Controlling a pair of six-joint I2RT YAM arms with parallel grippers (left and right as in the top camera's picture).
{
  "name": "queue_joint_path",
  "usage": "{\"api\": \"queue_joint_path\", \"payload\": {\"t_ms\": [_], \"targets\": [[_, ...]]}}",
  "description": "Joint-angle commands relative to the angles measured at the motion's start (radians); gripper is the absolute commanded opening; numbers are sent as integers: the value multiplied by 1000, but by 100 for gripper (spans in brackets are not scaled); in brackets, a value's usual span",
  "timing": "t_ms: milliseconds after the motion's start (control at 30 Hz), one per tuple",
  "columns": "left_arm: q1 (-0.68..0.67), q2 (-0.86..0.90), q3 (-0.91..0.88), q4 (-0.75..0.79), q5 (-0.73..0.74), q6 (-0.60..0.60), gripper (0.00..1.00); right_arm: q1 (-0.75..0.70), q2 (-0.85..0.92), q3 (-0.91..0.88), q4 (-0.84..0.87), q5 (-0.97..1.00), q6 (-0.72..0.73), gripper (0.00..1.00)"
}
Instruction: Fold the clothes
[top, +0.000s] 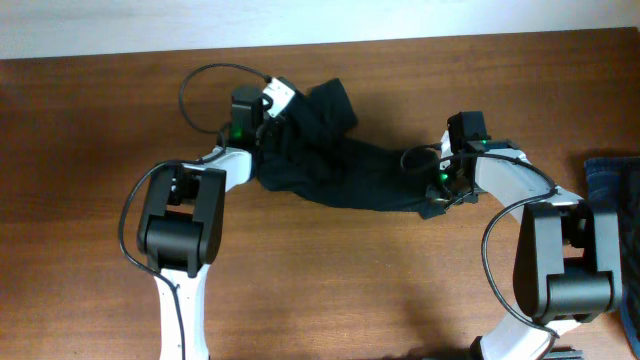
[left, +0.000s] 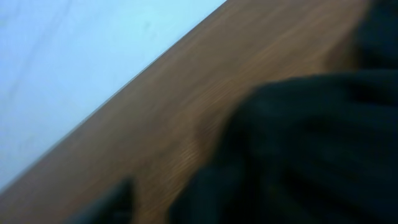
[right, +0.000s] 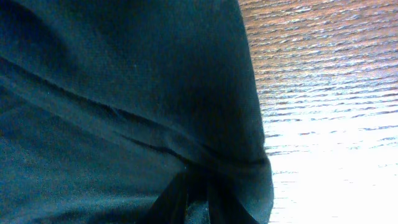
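Note:
The black T-shirt (top: 345, 170) lies bunched and stretched across the table between my two arms. My left gripper (top: 272, 128) is at its left, bunched end. The left wrist view is blurred: black fabric (left: 311, 155) fills the right, one dark finger (left: 112, 202) shows at the bottom left, and I cannot tell whether the jaws are open or shut. My right gripper (top: 440, 188) is at the shirt's right end. In the right wrist view its fingers (right: 196, 202) are close together with shirt fabric (right: 124, 93) pinched between and draped over them. No logo shows.
A blue denim garment (top: 610, 185) lies at the table's right edge, behind the right arm. The back wall (left: 74, 62) runs along the table's far edge, just beyond the left gripper. Bare wood (right: 323, 74) lies to the right of the shirt.

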Motion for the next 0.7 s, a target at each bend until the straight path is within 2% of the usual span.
{"api": "queue_joint_path", "payload": {"t_ms": [0, 133, 400, 567, 667], "targets": [[24, -30, 114, -68, -39, -132, 99, -1, 6, -17, -5, 58, 2, 18], [23, -61, 300, -357, -31, -176, 99, -1, 6, -17, -5, 57, 2, 19], [-48, -91, 669, -1064, -23, -180, 99, -1, 6, -17, -5, 56, 2, 33], [-105, -111, 777, -1428, -2, -333, 99, -1, 6, -17, -8, 48, 2, 37], [-127, -113, 780, -1596, 130, -375, 99, -1, 6, -17, -9, 45, 2, 39]]}}
